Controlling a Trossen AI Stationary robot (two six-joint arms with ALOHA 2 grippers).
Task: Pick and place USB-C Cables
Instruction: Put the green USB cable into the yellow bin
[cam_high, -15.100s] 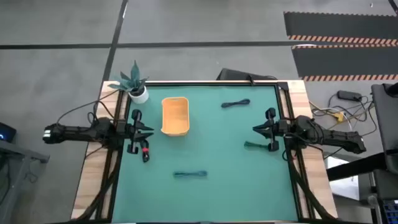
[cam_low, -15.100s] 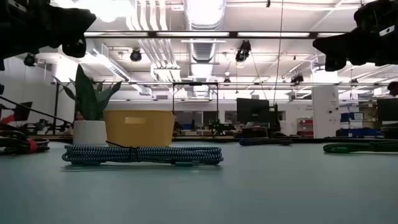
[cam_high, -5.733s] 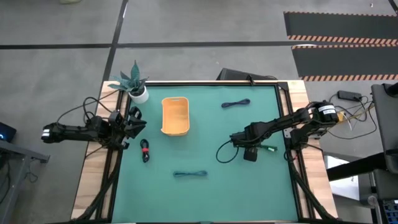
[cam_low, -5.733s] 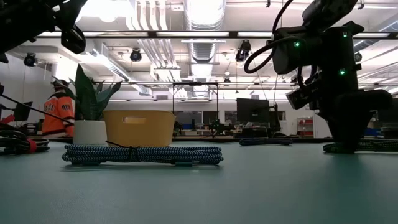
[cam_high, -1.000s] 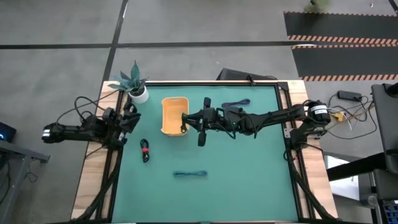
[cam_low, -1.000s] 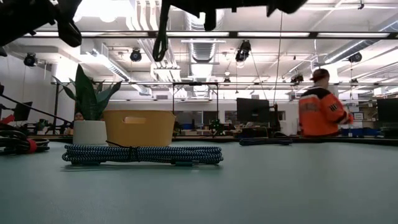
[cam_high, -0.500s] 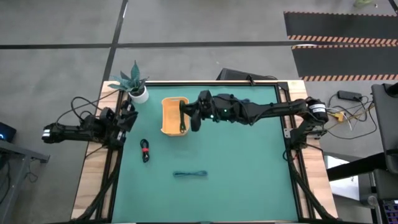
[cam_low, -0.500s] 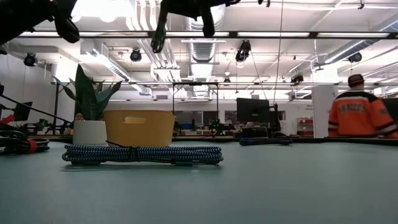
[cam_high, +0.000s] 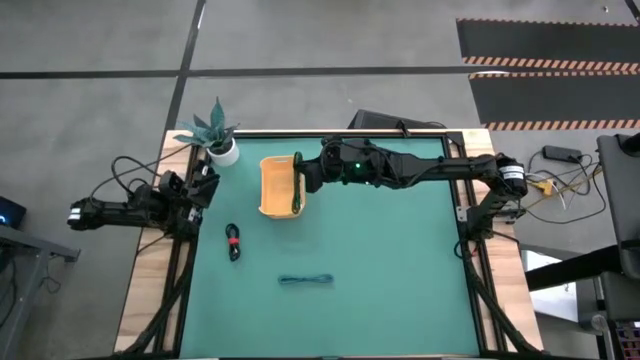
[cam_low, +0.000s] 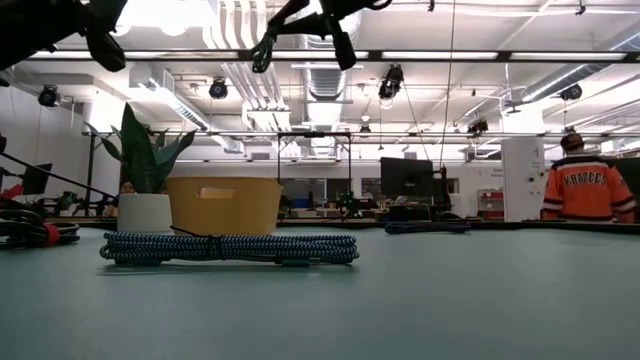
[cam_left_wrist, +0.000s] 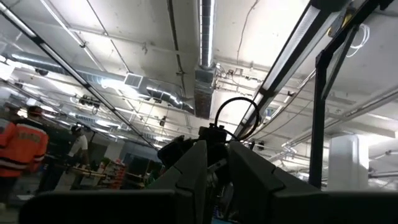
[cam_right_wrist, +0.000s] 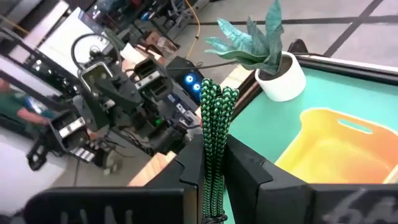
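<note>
My right gripper (cam_high: 302, 183) reaches across the table to the yellow tray (cam_high: 275, 186) and is shut on the dark green cable (cam_right_wrist: 213, 118), above the tray's right rim. The black-and-red cable (cam_high: 233, 243) lies near the table's left edge. The teal-blue cable (cam_high: 305, 280) lies flat toward the near edge and fills the low view's foreground (cam_low: 230, 248). The blue-purple cable (cam_low: 425, 227) shows only in the low view; my right arm covers it from above. My left gripper (cam_high: 207, 186) waits slightly open at the left edge. My right gripper pinches the green bundle between its two fingers (cam_right_wrist: 245, 168), at a part (cam_right_wrist: 212, 163) back from its looped end. The bundle runs across the fingers and sticks out past them. It is lifted clear of the table, over the tray's right rim (cam_high: 300, 200).
A potted plant (cam_high: 218, 138) stands at the far left corner, just beyond the tray. A black frame edges the green mat (cam_high: 400, 270). Open mat lies right of the teal-blue cable. A person in orange (cam_low: 585, 190) stands in the room behind.
My right gripper has moved toward the table's left and far edge, carrying the green cable, from the mat's right side to over the tray's right rim. The other cables and the tray have stayed put.
</note>
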